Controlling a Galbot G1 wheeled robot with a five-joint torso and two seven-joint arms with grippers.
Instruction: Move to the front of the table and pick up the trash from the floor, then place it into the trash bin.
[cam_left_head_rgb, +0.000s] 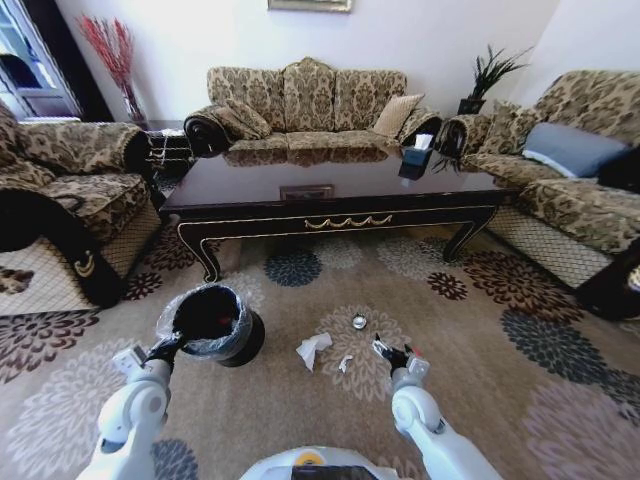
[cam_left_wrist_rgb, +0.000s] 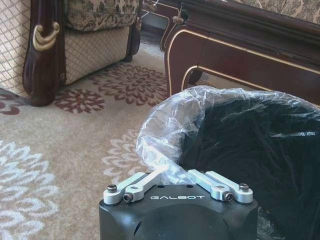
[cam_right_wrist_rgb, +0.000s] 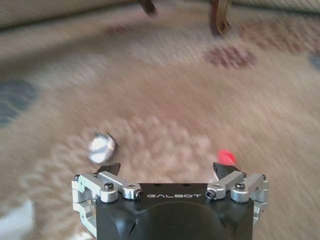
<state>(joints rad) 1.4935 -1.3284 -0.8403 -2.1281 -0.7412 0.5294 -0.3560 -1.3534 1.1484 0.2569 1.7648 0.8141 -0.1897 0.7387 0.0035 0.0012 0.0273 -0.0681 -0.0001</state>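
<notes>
1. Left gripper (cam_left_head_rgb: 172, 346) is closed on the plastic liner at the rim of the trash bin (cam_left_head_rgb: 240, 342), holding the black bin on the carpet (cam_left_head_rgb: 300, 420) at the robot's left, in front of the table (cam_left_head_rgb: 330, 222).
2. Between the arms lie a crumpled tissue (cam_left_head_rgb: 312, 350) and a tiny white scrap (cam_left_head_rgb: 345, 363), with a shiny round piece (cam_left_head_rgb: 359, 322) just beyond them.
3. Right gripper (cam_left_head_rgb: 385, 350) hangs low over the carpet with its jaws spread and empty, near the shiny piece.
4. Judging by this, the pick-up step is in hand; next it must descend squarely over one bit and close.
</notes>
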